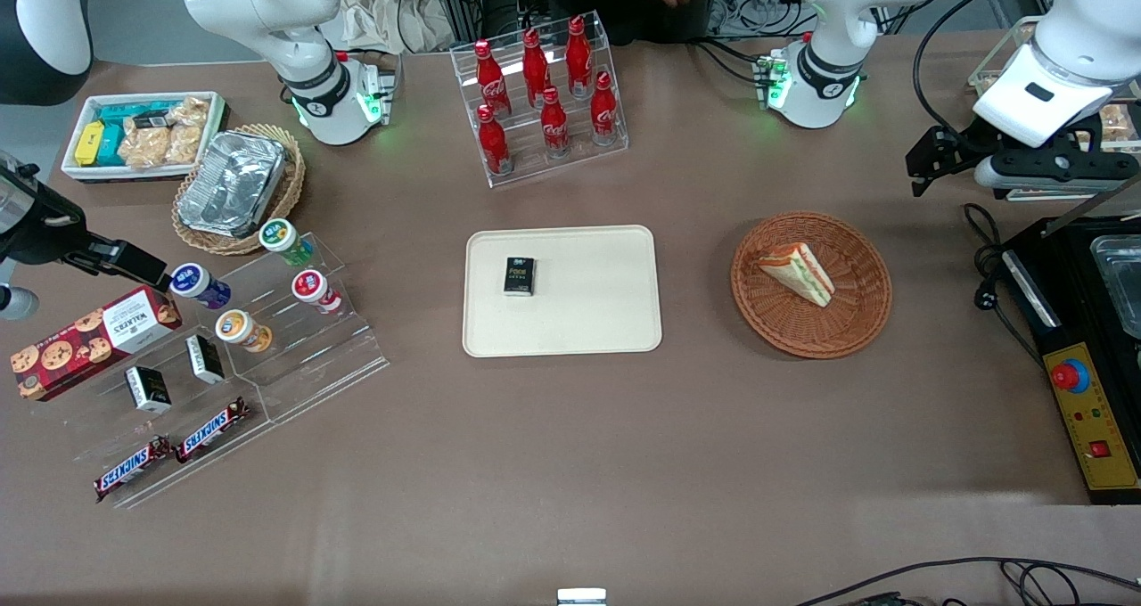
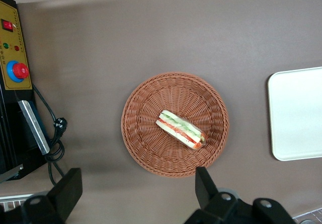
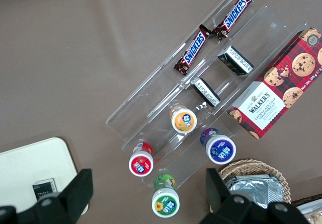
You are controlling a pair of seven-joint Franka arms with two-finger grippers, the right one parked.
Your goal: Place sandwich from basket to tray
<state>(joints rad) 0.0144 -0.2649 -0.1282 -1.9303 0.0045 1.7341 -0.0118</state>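
The sandwich point(image 1: 796, 272) point(image 2: 181, 129), a white-bread wedge with green, red and orange layers, lies on its side in the round reddish-brown basket point(image 1: 811, 337) point(image 2: 143, 148). The cream tray point(image 1: 579, 321) point(image 2: 297, 113) lies flat beside the basket, toward the parked arm's end, and carries a small black box point(image 1: 519, 276). My gripper point(image 1: 923, 171) point(image 2: 137, 183) hangs high above the table, farther from the front camera than the basket and toward the working arm's end. It is open, with nothing between its fingers. In the wrist view the basket's rim sits just past the fingertips.
A black and yellow control box point(image 1: 1083, 410) point(image 2: 15, 48) with a red button and a cable point(image 1: 985, 267) sits at the working arm's end. A cola bottle rack point(image 1: 539, 89) stands farther back. A clear snack stand point(image 1: 267, 356), tan foil basket point(image 1: 236, 187) and white bin point(image 1: 143, 134) fill the parked arm's end.
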